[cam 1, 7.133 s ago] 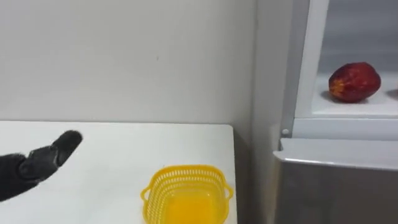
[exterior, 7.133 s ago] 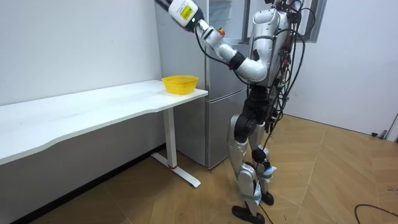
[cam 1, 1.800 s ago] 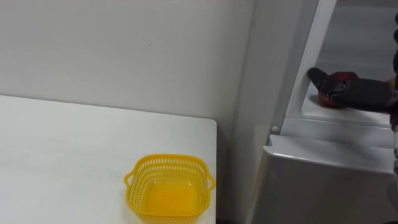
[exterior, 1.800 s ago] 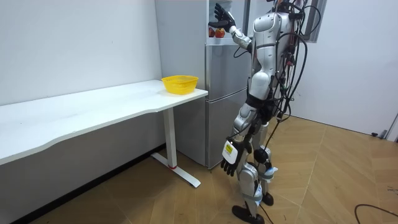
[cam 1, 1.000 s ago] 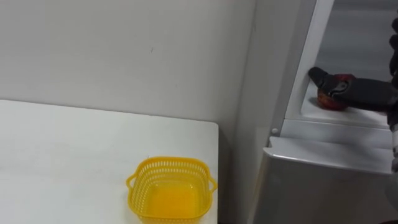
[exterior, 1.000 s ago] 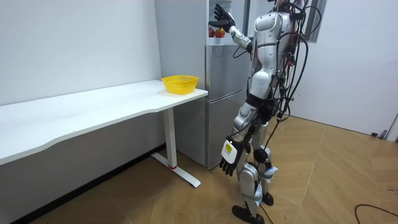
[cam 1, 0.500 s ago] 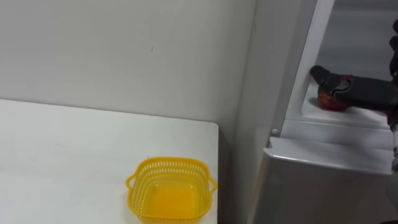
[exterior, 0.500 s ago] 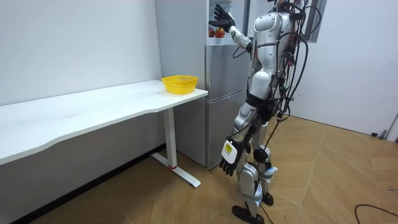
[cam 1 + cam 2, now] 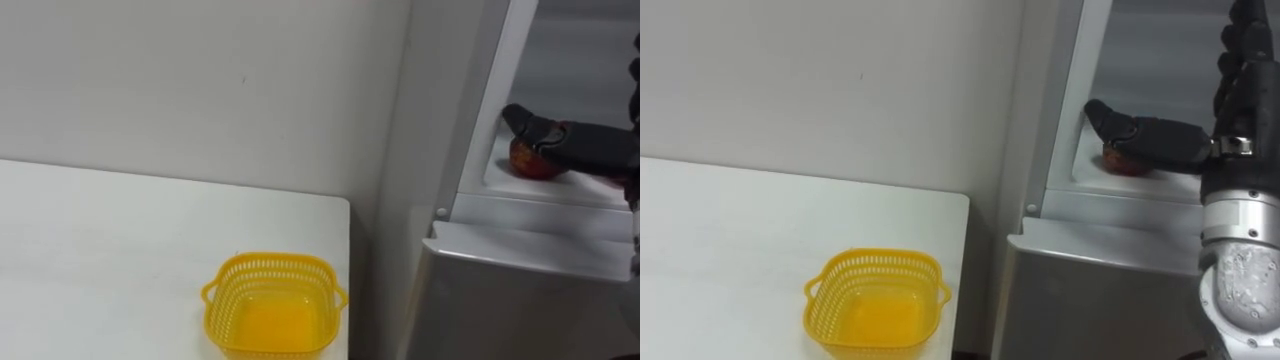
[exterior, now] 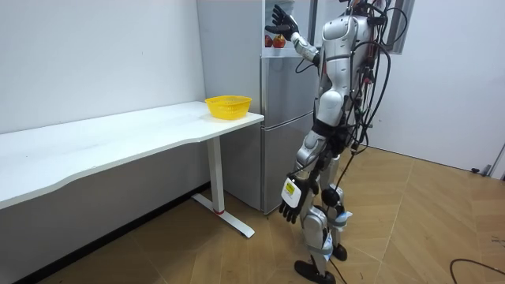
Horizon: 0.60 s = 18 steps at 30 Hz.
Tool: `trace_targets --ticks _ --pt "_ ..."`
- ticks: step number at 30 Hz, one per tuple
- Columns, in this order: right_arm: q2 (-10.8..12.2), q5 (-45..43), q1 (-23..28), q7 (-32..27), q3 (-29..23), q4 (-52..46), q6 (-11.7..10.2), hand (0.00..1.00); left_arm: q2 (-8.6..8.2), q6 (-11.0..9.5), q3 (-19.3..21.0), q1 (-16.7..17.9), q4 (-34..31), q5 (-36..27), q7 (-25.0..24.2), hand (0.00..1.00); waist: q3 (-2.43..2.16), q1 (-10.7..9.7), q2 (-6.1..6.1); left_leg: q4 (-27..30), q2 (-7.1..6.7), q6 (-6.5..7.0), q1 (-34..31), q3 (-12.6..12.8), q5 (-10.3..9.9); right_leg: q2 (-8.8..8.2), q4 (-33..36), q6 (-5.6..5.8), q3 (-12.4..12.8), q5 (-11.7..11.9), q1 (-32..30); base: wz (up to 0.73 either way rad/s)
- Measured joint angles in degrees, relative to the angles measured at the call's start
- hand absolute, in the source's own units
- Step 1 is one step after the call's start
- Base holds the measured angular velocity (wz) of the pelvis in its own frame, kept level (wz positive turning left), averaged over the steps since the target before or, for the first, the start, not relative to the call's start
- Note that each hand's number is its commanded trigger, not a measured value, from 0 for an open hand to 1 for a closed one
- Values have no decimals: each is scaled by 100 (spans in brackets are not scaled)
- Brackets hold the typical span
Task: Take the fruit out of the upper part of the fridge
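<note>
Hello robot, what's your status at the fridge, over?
Right hand open, thumb laid over the red fruit on the upper fridge shelf. Left hand hangs relaxed by the thigh. Fruit not yet gripped. No obstacle seen.

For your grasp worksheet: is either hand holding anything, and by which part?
Nothing is held. The right hand is open, thumb over the fruit on the shelf; the left hand hangs empty.

White table point(image 9: 120, 230) bearing yellow basket point(image 9: 273, 305) (near corner), fridge shelf point(image 9: 545, 190) bearing red fruit point(image 9: 528, 163)
</note>
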Motion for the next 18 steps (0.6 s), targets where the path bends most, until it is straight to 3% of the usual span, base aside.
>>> trace_targets --ticks 10,18 --pt "-27 -10 0 -113 -12 0 0 0 1 1 0 2 -4 0 6 0 2 -12 4 -2 1 0 -63 -1 0 2 -5 0 1 0 -57 0" --pt "-109 -15 0 -221 -11 0 1 0 14 13 -2 14 -70 0 12 0 30 -11 48 -35 1 -1 -67 7 1 8 -8 0 54 0 -90 0"
